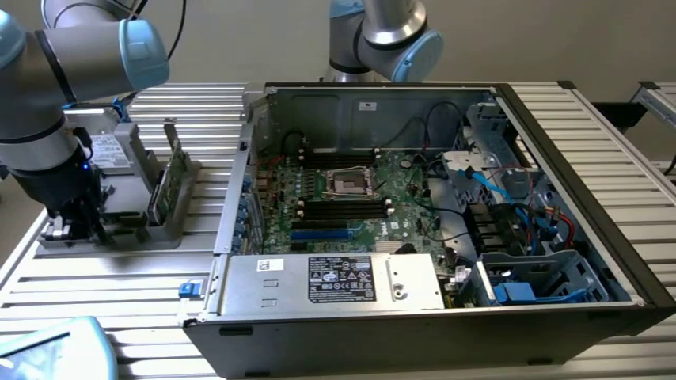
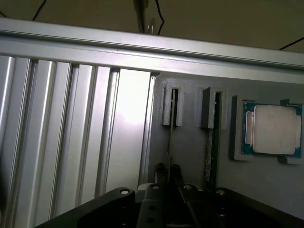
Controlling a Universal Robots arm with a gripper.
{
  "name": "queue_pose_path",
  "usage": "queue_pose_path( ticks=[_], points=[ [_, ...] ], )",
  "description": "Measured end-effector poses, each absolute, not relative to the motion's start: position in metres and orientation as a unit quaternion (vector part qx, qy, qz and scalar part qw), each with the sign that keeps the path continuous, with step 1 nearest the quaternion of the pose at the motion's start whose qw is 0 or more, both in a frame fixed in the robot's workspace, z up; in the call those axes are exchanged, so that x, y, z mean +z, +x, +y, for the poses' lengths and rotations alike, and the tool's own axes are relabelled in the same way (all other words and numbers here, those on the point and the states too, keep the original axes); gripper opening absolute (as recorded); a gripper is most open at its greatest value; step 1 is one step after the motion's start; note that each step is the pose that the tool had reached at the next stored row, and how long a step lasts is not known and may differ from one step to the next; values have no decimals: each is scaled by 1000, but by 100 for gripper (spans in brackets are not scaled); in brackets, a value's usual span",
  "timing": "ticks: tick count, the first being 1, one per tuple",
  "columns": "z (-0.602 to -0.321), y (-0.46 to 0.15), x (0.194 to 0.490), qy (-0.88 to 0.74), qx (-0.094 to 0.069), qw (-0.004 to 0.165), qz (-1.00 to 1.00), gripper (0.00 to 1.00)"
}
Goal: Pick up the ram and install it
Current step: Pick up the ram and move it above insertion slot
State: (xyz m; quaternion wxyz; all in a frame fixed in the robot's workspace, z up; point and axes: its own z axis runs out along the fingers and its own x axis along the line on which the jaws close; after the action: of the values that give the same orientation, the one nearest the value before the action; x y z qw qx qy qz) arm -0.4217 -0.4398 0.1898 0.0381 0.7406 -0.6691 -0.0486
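Two ram sticks stand on edge in slotted posts of a grey fixture (image 2: 190, 142). In the wrist view both show edge-on: one ram stick (image 2: 169, 142) runs straight into my gripper (image 2: 168, 172), the other ram stick (image 2: 209, 156), greenish, stands one slot over. In the exterior view my gripper (image 1: 79, 226) is down low at the fixture (image 1: 127, 229) on the exterior view's left, and a larger green card stands upright beside it. The black memory slots (image 1: 340, 207) lie on the motherboard (image 1: 349, 198) inside the open computer case (image 1: 591, 198).
A square silvery processor chip (image 2: 273, 129) sits in a pocket of the fixture beyond the sticks. A second robot arm (image 1: 375, 36) stands behind the case. The ribbed aluminium table (image 1: 116, 293) runs around the fixture. A power supply box (image 1: 338, 281) fills the case's front.
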Motion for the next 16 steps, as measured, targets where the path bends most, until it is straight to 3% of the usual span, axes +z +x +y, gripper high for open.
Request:
queue_pose_path(
  ticks=[16],
  points=[
    [-440,-422,190,741,-49,39,-669,14]
  ],
)
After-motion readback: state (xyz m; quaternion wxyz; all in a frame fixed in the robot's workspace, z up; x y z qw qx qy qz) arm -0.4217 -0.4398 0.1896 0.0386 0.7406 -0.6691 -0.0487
